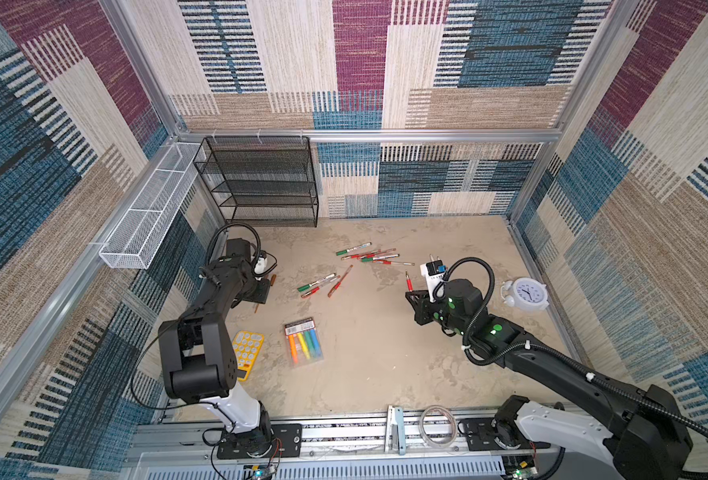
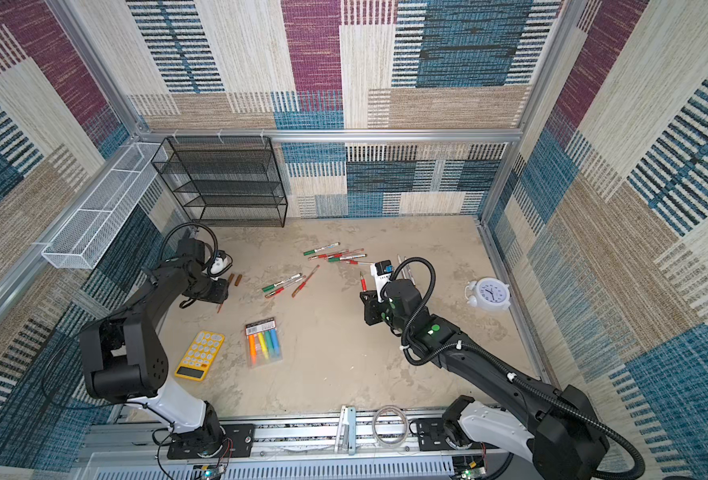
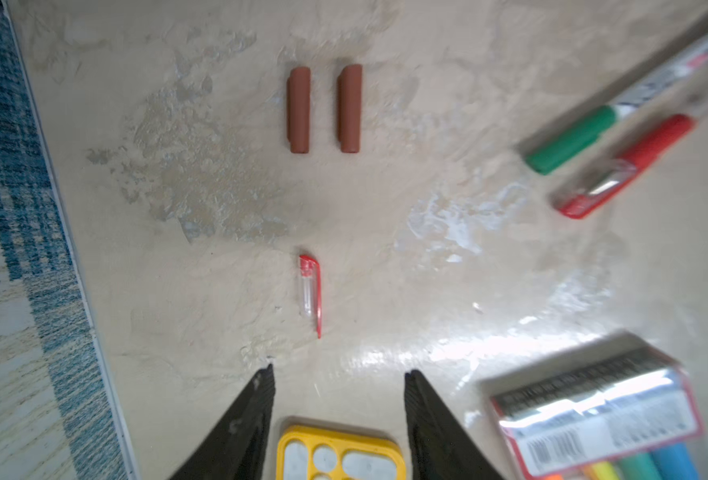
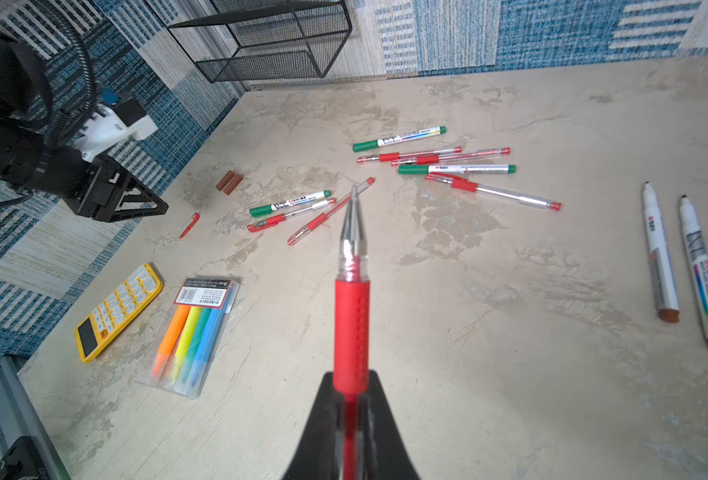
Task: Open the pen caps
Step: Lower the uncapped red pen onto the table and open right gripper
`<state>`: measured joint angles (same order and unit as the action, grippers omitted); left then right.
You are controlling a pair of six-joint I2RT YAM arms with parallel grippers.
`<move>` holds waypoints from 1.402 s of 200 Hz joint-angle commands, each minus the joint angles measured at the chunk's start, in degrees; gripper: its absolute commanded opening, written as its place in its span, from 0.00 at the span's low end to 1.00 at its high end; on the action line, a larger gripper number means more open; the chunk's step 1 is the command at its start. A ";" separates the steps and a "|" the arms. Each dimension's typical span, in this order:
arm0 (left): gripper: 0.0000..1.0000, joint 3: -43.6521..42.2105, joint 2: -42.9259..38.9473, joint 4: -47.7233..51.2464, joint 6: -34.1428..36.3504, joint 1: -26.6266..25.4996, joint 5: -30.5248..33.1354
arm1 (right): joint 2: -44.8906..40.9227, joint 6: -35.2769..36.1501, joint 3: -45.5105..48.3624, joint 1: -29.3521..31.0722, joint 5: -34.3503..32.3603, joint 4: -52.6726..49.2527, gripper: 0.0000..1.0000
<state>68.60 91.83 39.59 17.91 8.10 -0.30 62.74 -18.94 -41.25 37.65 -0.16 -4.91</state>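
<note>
Currently, left gripper (image 3: 339, 369) jaws stand spread — a red-clipped pen cap (image 3: 311, 293) lies free near them. Right gripper (image 4: 351, 375) jaws pinch an uncapped red pen (image 4: 351, 324).

Twin overhead views, two wrist close-ups

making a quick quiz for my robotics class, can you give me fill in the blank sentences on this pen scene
1. The right gripper is shut on a pen with a ___ grip sleeve.
2. The left gripper is ___ and empty, near a clear cap with a red clip.
3. The number of brown caps lying side by side is ___.
4. The highlighter pack lies beside a ___ calculator.

Missing words: red; open; two; yellow
</note>
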 commanded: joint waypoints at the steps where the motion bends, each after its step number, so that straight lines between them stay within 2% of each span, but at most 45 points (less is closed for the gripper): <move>1: 0.59 -3.03 -6.05 -2.49 -3.18 -0.14 -5.91 | 2.25 2.19 -2.42 -1.29 -0.38 -1.37 0.00; 64: 0.79 -16.84 -28.84 -10.50 -7.67 -0.10 -20.06 | 11.13 5.88 -6.86 -8.02 1.59 -6.06 0.00; 90: 0.85 -19.49 -33.36 -11.81 -9.66 -0.09 -24.63 | 13.76 8.56 -6.94 -11.33 1.89 -7.26 0.00; 168: 0.86 -20.35 -34.38 -13.79 -13.14 -0.09 -26.28 | 21.30 14.99 -6.85 -21.08 -2.27 -14.90 0.00; 209: 0.86 -20.71 -34.45 -14.39 -13.18 -0.01 -26.70 | 23.56 16.39 -5.19 -27.65 0.41 -14.91 0.00; 280: 0.86 -20.97 -34.88 -15.07 -13.46 0.43 -26.72 | 29.77 19.11 -4.90 -32.01 -0.60 -12.90 0.00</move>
<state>47.68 57.25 26.11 5.28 8.40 -26.00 90.91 -1.19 -46.19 6.52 0.01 -19.31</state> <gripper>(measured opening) 0.859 0.116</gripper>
